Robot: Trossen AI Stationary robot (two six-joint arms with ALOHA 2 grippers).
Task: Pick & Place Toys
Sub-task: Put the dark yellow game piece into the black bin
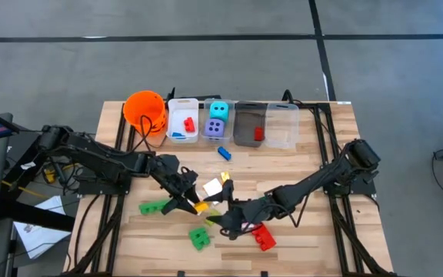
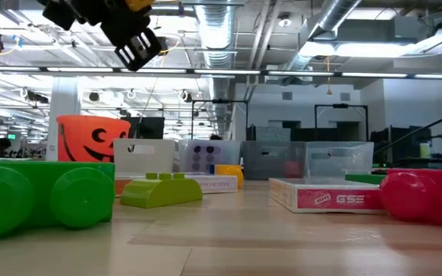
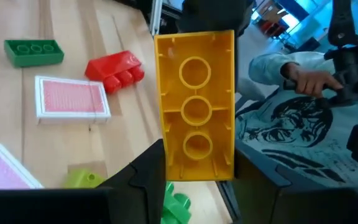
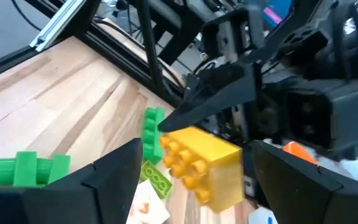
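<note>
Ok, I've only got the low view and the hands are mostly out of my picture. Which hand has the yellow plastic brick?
Observer: The left hand has it. It is clamped on the long sides of the yellow plastic building brick, whose hollow underside faces the left wrist camera.
Operator: And where is the right hand?
Observer: The right hand is right up against the brick, with its fingers spread open on either side and not gripping.
Operator: Whereabouts over the table is this?
Observer: In the high view, the two hands meet near the table's middle. A red plastic brick lies on the wood just beside the right hand.
</note>
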